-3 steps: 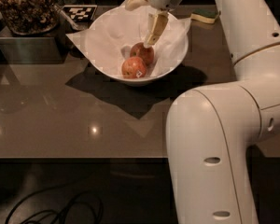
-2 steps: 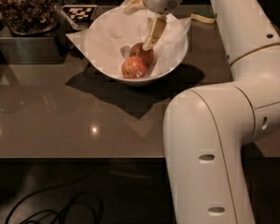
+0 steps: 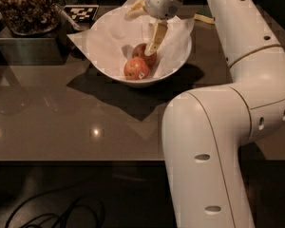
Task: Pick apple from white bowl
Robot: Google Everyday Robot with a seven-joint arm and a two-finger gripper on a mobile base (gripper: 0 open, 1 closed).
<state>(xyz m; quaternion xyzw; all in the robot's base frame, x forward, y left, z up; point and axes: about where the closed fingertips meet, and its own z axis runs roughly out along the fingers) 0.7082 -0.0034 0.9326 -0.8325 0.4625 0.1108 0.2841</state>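
Here, gripper (image 3: 140, 32) dips into white bowl (image 3: 174, 69) — at apple (image 3: 143, 56).

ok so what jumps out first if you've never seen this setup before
The big white robot arm fills the right side, curving up from the bottom edge and over the dark table. Its gripper hangs inside the white bowl at top centre, right over the apple at the back, with a second, stickered apple just in front.
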